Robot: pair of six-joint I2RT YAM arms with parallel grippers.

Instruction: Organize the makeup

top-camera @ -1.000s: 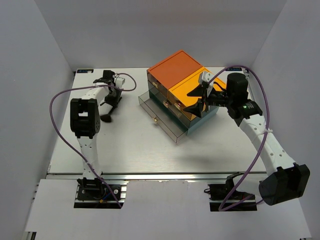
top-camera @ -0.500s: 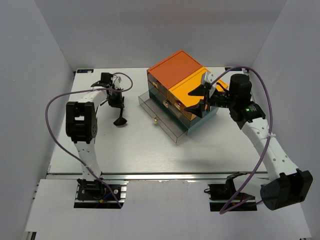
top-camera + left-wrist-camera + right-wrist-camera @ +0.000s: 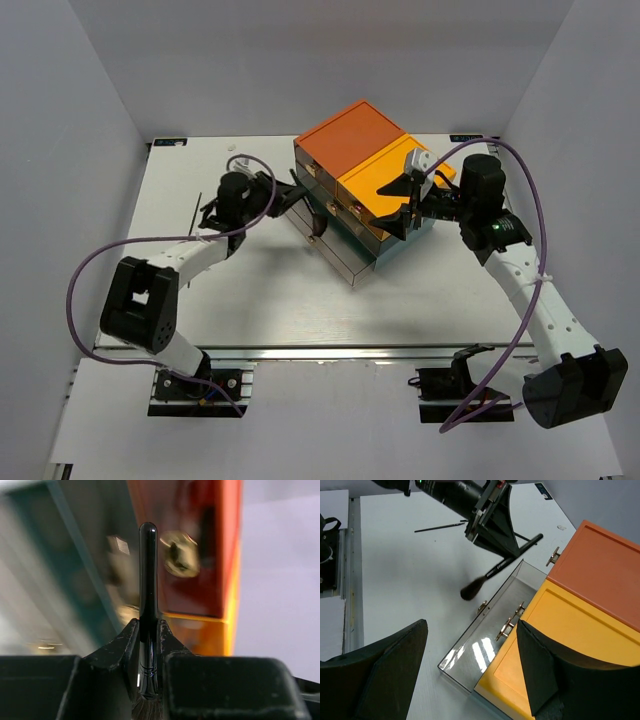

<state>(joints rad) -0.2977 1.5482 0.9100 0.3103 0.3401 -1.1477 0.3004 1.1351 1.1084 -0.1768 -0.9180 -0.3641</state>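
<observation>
The brush point(image 3: 148, 580) is black, the drawer box point(image 3: 355, 137) orange and yellow.

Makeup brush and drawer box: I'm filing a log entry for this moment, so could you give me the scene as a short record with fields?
left gripper: shut on the makeup brush, gripping its handle
makeup brush: black, in the air by the open drawer, bristle end away from the box
right gripper: open, holding nothing, over the drawer box
clear drawer: bottom one, pulled out, nothing visible inside
thin black stick: lying loose on the table, apart from the box
</observation>
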